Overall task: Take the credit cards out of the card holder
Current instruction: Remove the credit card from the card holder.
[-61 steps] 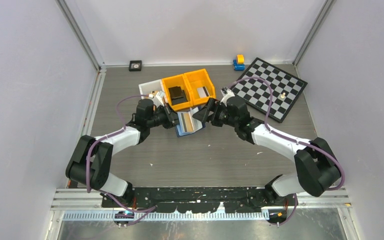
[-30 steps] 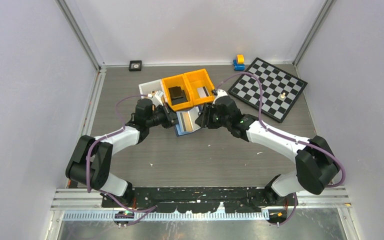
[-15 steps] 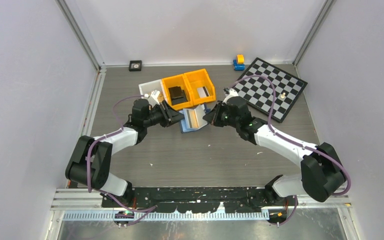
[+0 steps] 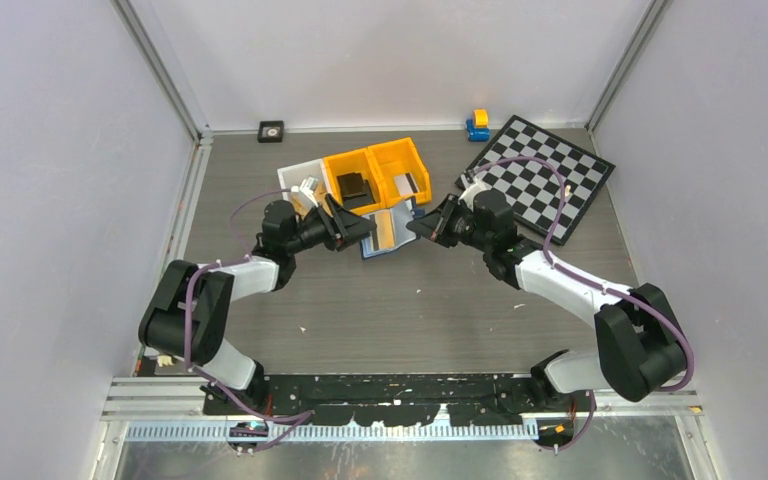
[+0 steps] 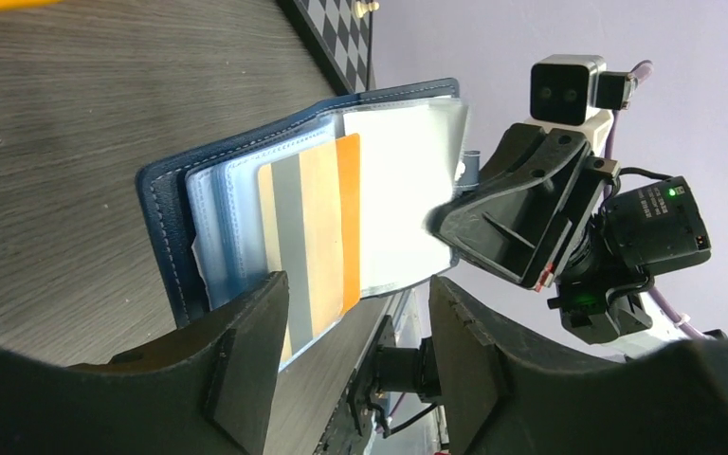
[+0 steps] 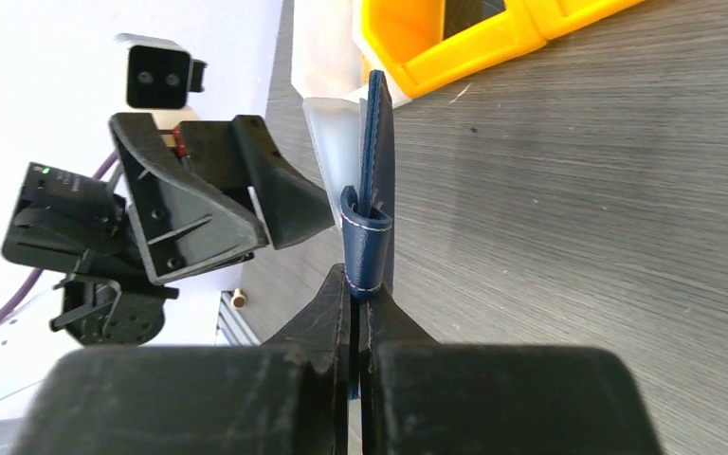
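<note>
- Grey wood-grain tabletop (image 4: 390, 310) with pale walls (image 4: 390, 60) on three sides; this is where I work.
- At the far side stand two orange bins (image 4: 380, 175), and a chessboard (image 4: 538, 180) lies to the right of them.
- The card holder (image 4: 385, 233) is up on its edge between my two arms, just in front of the bins, and it is opened like a book.
- My right fingers (image 6: 355, 308) are clenched on the navy edge of the holder, by the snap tab, and keep it upright.
- My left fingers (image 4: 358, 229) are spread apart and grasp nothing; they point at the pocketed inside.
- One tan card (image 5: 308, 237) with a grey stripe sits in a clear pocket, and its end sticks out toward my left fingers. I cannot tell if the orange strip beside it is a second card.
- I judge the task is at an early stage: the holder is open and steady, but I see no card pulled out yet.
- What is left: pinch the card end, slide it free, then do the same for the others.
</note>
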`<state>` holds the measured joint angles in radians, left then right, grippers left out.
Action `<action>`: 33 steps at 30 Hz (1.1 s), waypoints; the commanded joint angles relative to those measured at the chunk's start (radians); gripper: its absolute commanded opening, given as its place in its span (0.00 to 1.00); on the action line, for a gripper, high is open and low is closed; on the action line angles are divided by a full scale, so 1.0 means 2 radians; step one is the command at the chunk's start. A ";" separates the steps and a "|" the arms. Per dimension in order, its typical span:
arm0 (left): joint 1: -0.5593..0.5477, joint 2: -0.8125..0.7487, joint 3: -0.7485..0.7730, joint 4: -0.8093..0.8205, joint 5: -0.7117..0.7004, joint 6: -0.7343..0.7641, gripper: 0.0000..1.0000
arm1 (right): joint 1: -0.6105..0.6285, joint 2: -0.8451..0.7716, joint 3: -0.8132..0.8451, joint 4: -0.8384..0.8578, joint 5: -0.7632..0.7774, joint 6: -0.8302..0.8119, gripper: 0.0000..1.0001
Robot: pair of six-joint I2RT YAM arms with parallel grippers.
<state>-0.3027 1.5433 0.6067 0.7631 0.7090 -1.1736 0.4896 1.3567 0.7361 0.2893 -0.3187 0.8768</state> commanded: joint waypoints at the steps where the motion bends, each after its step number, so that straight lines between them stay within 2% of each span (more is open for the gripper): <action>1: 0.001 0.001 0.004 0.010 0.012 0.003 0.57 | 0.001 -0.004 -0.002 0.057 -0.026 0.019 0.00; 9: 0.004 -0.067 0.016 -0.120 -0.028 0.080 0.63 | -0.007 -0.022 -0.004 0.038 -0.013 0.016 0.01; 12: 0.004 -0.096 0.019 -0.182 -0.061 0.113 0.74 | -0.013 -0.029 -0.011 0.050 -0.021 0.023 0.01; 15: 0.004 -0.093 0.013 -0.165 -0.060 0.106 0.79 | -0.015 -0.029 -0.013 0.066 -0.032 0.029 0.00; 22: 0.004 -0.038 0.016 -0.109 -0.023 0.070 0.75 | -0.017 -0.009 -0.021 0.117 -0.061 0.057 0.00; 26: 0.004 -0.035 0.017 -0.108 -0.021 0.071 0.67 | -0.018 -0.009 -0.022 0.120 -0.064 0.060 0.01; 33: 0.004 -0.049 0.003 -0.057 -0.012 0.059 0.32 | -0.018 0.000 -0.018 0.107 -0.059 0.054 0.01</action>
<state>-0.2989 1.4803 0.6109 0.5232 0.6540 -1.0424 0.4568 1.3457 0.6880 0.4519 -0.4232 0.9791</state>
